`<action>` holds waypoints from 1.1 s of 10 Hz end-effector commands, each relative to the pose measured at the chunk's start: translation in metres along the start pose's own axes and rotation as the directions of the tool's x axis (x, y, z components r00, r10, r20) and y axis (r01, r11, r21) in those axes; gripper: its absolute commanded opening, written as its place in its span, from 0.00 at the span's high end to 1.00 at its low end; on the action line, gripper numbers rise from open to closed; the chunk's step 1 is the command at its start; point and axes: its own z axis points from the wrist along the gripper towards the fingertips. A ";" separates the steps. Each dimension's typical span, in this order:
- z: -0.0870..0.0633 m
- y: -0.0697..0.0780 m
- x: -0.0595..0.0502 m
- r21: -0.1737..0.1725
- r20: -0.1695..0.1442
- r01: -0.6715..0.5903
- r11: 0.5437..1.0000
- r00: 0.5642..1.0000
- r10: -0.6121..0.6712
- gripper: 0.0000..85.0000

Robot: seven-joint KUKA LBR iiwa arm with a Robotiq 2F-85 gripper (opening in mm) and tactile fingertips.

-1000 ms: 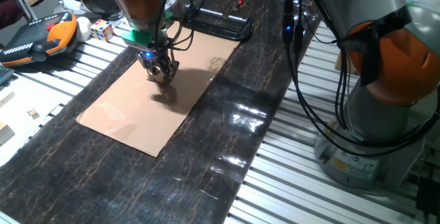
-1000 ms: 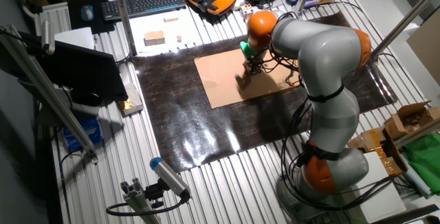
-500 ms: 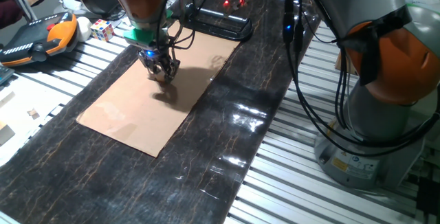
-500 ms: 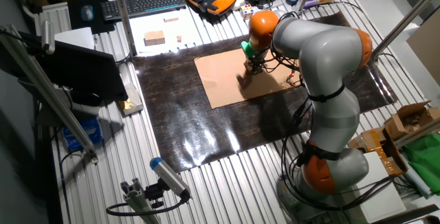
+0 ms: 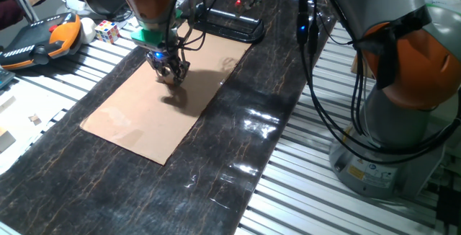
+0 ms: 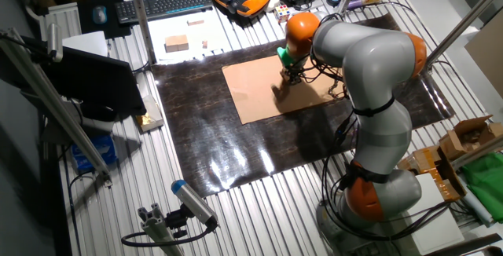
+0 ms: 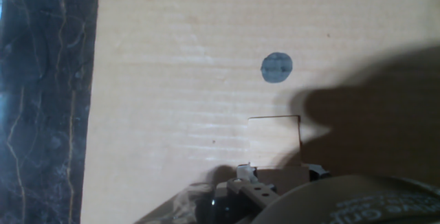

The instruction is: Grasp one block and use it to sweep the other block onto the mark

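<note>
the gripper (image 5: 171,77) is held low over the cardboard sheet (image 5: 137,123), near the sheet's middle, so that anything carried at its tip rides close to the surface, as a sweep would need. in the hand view a tan block (image 7: 274,141) is seen lying flat on the cardboard, directly ahead of the gripper body at the bottom edge of the picture, and the mark (image 7: 276,68) is seen a little beyond that block and almost in line with it. the block is not yet on the mark; bare cardboard is left between them. this line-up is judged to be deliberate, since a straight push away from the gripper would carry the block toward the dot.

a second block is clamped in the gripper: it is seen between the fingertips in the hand view, though they are too small and dark in both fixed views. it cannot be said whether the block ahead is touched by the gripper or only lies just in front of it. the cardboard rests on a dark mat (image 5: 238,141) on the worktop (image 5: 302,192).
</note>
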 end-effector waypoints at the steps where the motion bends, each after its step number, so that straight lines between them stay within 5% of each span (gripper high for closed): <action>1: -0.001 0.000 0.000 -0.001 0.000 0.002 1.000 1.000 -0.002 0.99; 11: -0.001 0.000 -0.006 -0.001 0.003 0.002 1.000 1.000 -0.002 0.99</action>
